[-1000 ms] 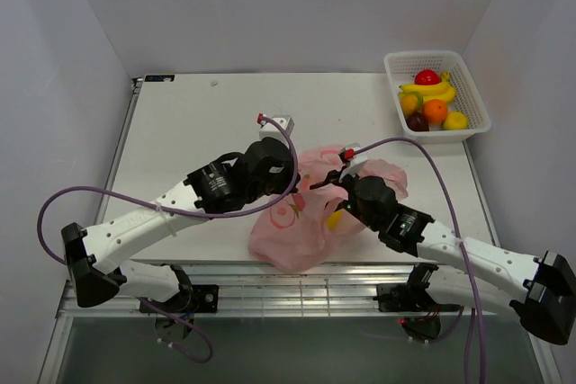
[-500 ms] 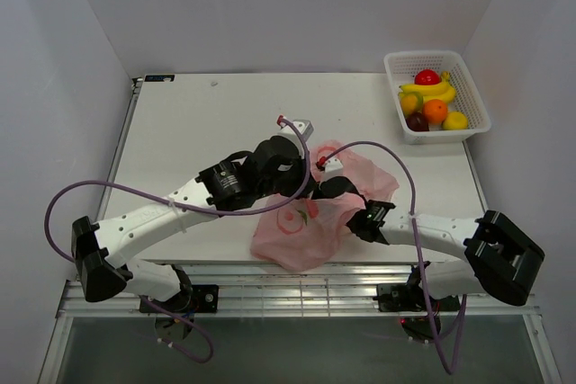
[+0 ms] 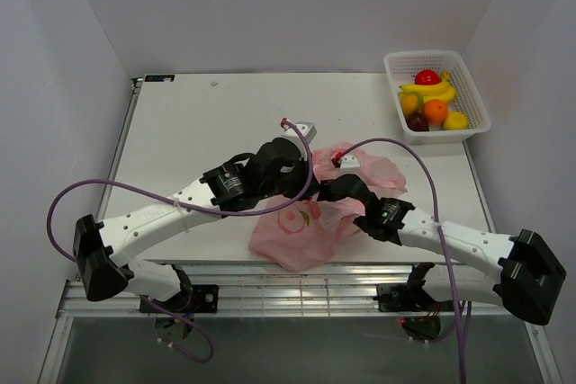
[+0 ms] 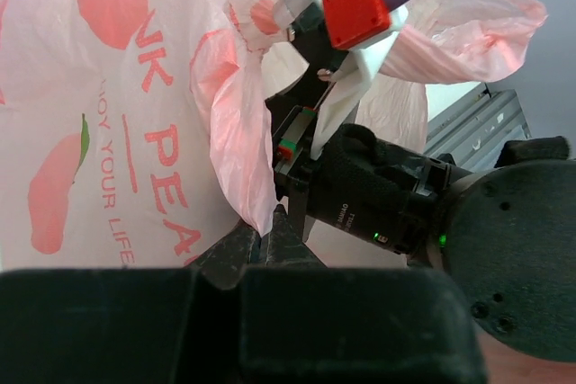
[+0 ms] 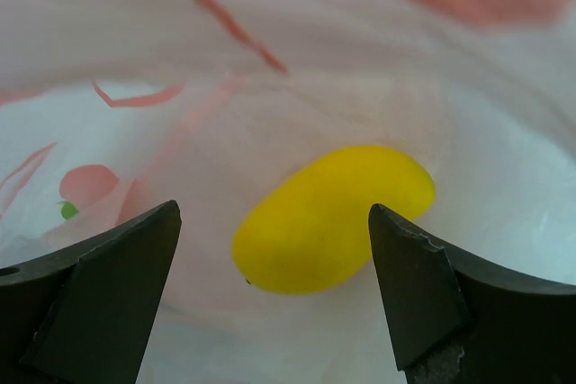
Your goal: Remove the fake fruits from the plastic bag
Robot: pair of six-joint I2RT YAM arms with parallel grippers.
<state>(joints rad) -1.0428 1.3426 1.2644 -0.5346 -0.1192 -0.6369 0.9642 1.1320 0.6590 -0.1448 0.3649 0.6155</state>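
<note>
The pink plastic bag lies crumpled at the table's near edge. My left gripper is shut on a fold of the bag's rim and holds the mouth up. My right gripper is inside the bag, open wide. A smooth yellow fake fruit lies on the bag's floor just beyond and between its fingertips, not touched. In the top view the right wrist reaches into the bag's mouth and its fingers are hidden by the film. The left wrist view shows that wrist right beside the held fold.
A white lattice basket stands at the table's far right. It holds a red fruit, a banana bunch, an orange fruit, a dark purple one and a yellow one. Purple cables loop over both arms.
My right gripper has opened wide and pushed into the bag's mouth. The left gripper shifted slightly right, still holding the bag's rim.
</note>
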